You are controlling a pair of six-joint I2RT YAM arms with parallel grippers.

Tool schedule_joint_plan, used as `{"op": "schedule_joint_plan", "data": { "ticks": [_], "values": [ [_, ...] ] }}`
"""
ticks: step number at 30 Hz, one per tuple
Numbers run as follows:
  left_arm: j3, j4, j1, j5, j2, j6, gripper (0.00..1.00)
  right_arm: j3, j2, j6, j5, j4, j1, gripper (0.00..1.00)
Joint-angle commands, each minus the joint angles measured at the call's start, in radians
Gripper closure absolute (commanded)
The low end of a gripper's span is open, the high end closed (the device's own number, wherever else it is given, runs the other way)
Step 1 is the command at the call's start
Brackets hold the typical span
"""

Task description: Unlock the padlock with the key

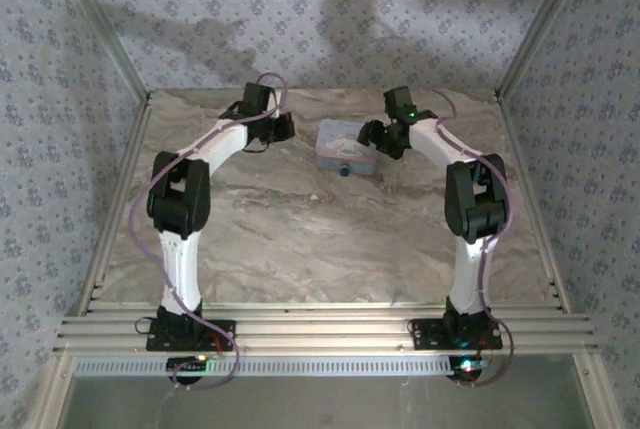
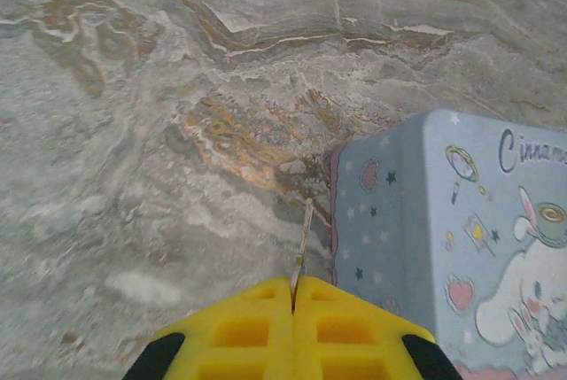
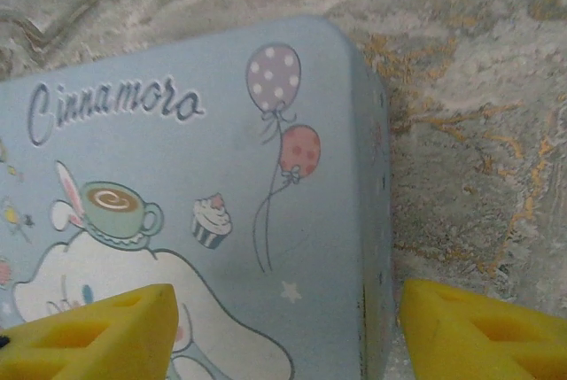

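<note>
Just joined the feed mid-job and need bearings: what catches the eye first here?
The blue cartoon tin at the back middle of the marble table stands out, with a tiny dark padlock at its near side. The left gripper is shut on a thin key beside the tin, and the right gripper hangs open over the tin's corner.

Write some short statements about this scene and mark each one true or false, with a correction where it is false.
1. The left gripper is shut on the key. True.
2. The right gripper is shut. False: its fingers stand wide apart over a corner of the tin.
3. The tin's lid shows two balloons. True.
4. The padlock sits at the tin's far side. False: in the top view it sits at the tin's near side.
</note>
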Motion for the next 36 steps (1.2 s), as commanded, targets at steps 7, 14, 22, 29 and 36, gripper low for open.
{"op": "schedule_joint_plan", "data": {
  "ticks": [7, 14, 22, 29, 36],
  "values": [
    [0.114, -0.097, -0.11, 0.062, 0.077, 0.068, 1.0, -0.071, 0.0, -0.046, -0.086, 0.003, 0.02, 0.38],
    [-0.165, 0.007, -0.163, 0.058, -0.1, 0.054, 1.0, -0.261, -0.129, -0.037, -0.06, 0.047, 0.089, 0.41],
    [-0.502, 0.122, -0.201, 0.029, -0.332, 0.018, 1.0, -0.484, -0.307, 0.031, 0.027, 0.101, 0.209, 0.41],
    [-0.62, 0.127, -0.199, -0.023, -0.454, 0.023, 1.0, -0.545, -0.426, 0.08, 0.087, 0.086, 0.236, 0.28],
    [-0.731, 0.119, -0.146, -0.034, -0.604, 0.034, 1.0, -0.655, -0.649, 0.101, 0.218, 0.046, 0.226, 0.24]
  ]
}}
